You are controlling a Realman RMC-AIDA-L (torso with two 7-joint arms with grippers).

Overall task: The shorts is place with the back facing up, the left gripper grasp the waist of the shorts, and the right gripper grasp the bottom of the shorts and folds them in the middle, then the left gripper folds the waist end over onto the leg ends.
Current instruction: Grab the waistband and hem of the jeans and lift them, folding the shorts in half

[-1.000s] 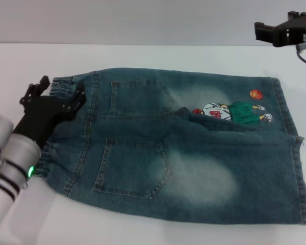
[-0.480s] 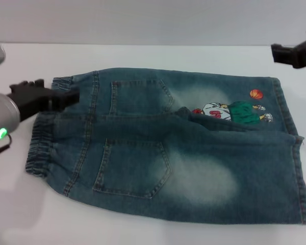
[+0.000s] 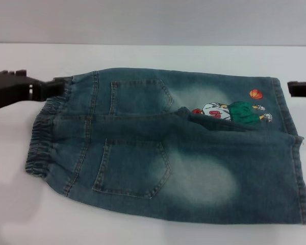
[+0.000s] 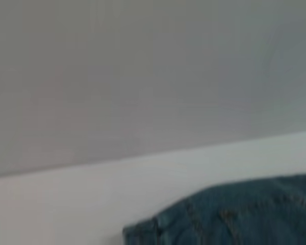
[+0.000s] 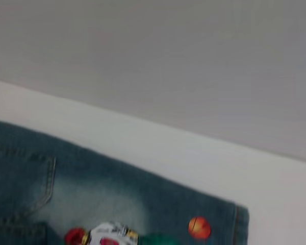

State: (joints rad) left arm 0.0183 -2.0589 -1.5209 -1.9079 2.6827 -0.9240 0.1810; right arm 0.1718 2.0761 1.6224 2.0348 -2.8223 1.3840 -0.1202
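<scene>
Basically just the shorts (image 3: 168, 148) on a white tabletop (image 3: 143, 56) — nothing else lying around, nothing in the way of either arm. Shorts lie flat, back side up, two patch pockets showing, one nearer the far edge (image 3: 140, 97) and one nearer the robot (image 3: 132, 168). The waist (image 3: 43, 138), gathered and ruffled, points to the robot's left; the leg ends (image 3: 290, 153) point to its right. Cartoon print (image 3: 229, 112) with an orange basketball (image 3: 255, 94) sits near the far leg's hem; a fold of denim runs along the middle between the two legs.

Tabletop is plain white, matte; behind it a plain grey wall (image 3: 153, 20). Both wrist views show the same wall and tabletop — left wrist view catches a corner of the denim at its edge, right wrist view catches the far leg with the basketball and part of the print.

Left pincer (image 3: 43, 88) comes in raised from the left edge of the head view, black prongs pointing at the far corner of the waist, tips in the air well above the band. It grips nothing; its prongs are wide apart. Right pincer (image 3: 301, 89) only pokes in at the right edge, just beside the far leg's hem, apart from the cloth, holding nothing — it is open too.
</scene>
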